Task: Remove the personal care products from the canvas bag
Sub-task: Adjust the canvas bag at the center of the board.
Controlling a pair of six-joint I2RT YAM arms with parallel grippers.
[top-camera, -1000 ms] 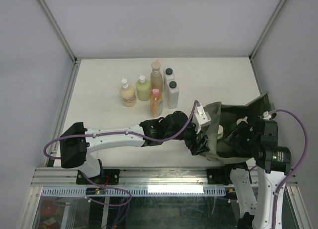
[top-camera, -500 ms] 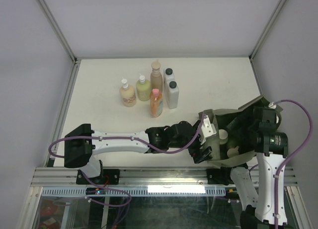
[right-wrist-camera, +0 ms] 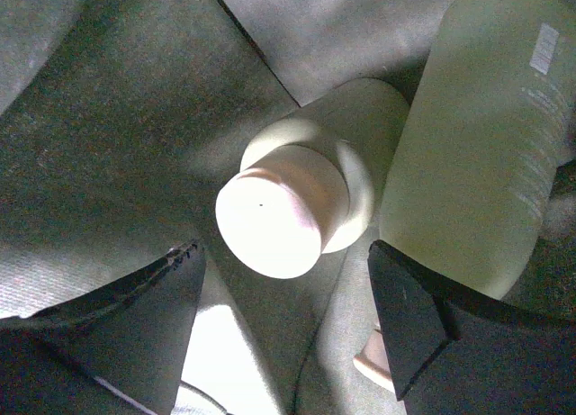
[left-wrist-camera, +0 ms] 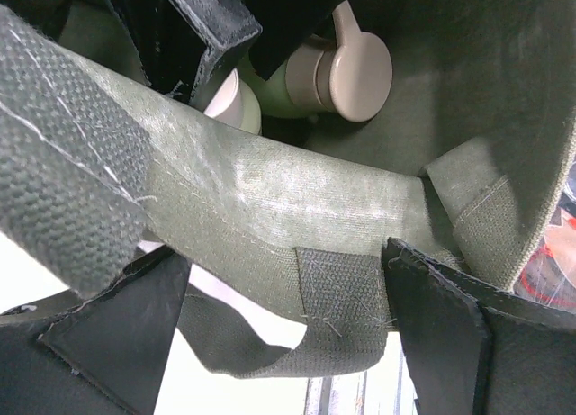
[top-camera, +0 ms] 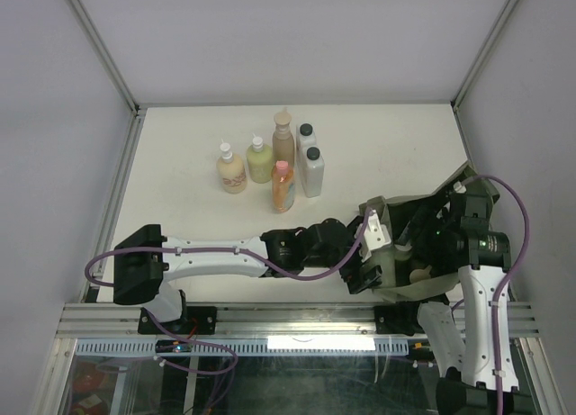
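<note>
— Near right on the white tabletop (top-camera: pixel 180 145), what's the big thing?
— Floppy olive-green canvas bag (top-camera: pixel 389 206), mouth gaping, right arm reaching in.
— Left gripper (left-wrist-camera: pixel 283 271)?
— Spread wide. Bag rim and a strap handle (left-wrist-camera: pixel 337 298) lie across the gap, nothing pinched.
— Right gripper (right-wrist-camera: pixel 286 253)?
— Down inside the bag, fingers apart on either side of a cream bottle with a round pale cap (right-wrist-camera: pixel 279 221), touching neither side.
— Anything else in there?
— Pale yellow-green bottle (right-wrist-camera: pixel 477 154) lying just beside the cream one.
— Outside?
— Six upright, far centre, well apart from the bag: tall tan bottle (top-camera: pixel 283 138), two white black-capped bottles (top-camera: pixel 312 170), yellow-green pump bottle (top-camera: pixel 259 161), beige pump bottle (top-camera: pixel 231 169), small orange bottle (top-camera: pixel 283 186) nearest.
</note>
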